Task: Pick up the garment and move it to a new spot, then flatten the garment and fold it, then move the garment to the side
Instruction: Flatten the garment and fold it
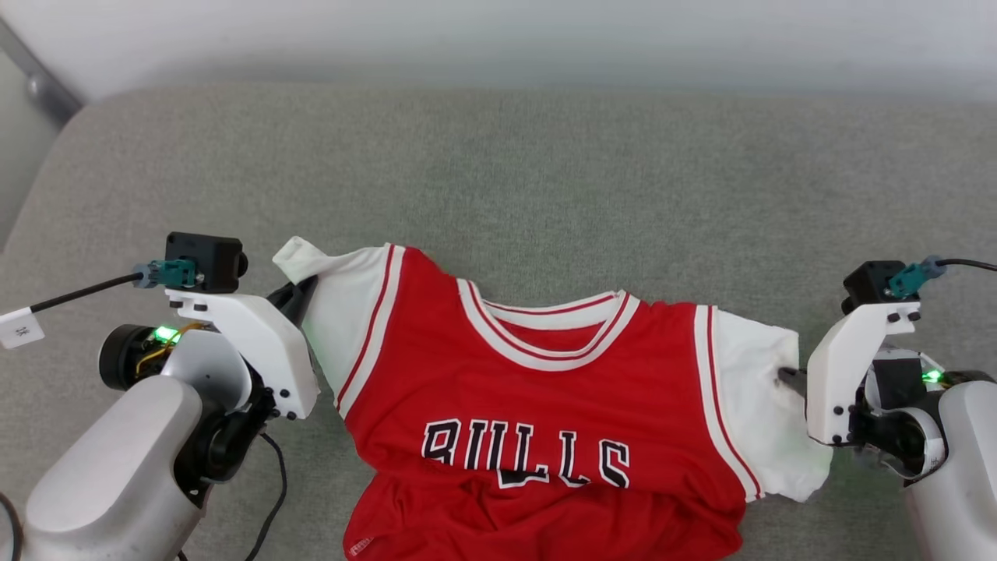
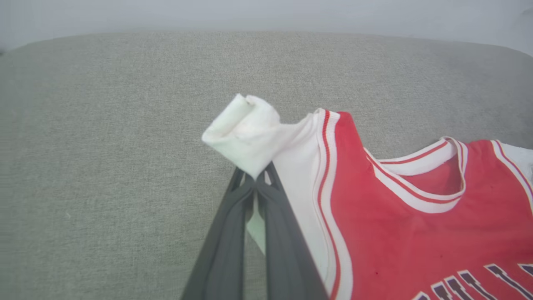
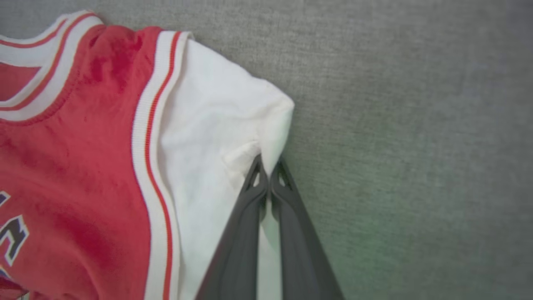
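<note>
At the far left of the head view, the left arm's pale forearm [image 1: 117, 467] reaches in from the lower corner. The left pincer [image 1: 296, 300] is clamped on the garment's left sleeve [image 1: 339, 319]. In the left wrist view its two dark fingers [image 2: 233, 233] meet at the tips [image 2: 255, 178] with white cloth pinched between them, and the sleeve's end [image 2: 243, 131] bunches into a small roll just beyond them.

The garment [image 1: 545, 389] lies front-up on the grey fabric-covered worktop [image 1: 498, 171], in the near middle and spread between the two arms. Its striped collar [image 1: 545, 331] points to the far side. The black, white-outlined letters [image 1: 526, 456] run across the chest. Below them the red cloth is rumpled and runs off the bottom edge of the head view.

To the right, the right sleeve [image 1: 759, 405] lies flatter on the worktop. The right pincer [image 1: 788, 377] is closed on this sleeve's outer edge. In the right wrist view its fingertips [image 3: 268, 168] are pressed together on a small fold of the white cloth [image 3: 216, 125], beside the red-and-white striped trim [image 3: 152, 137].
</note>
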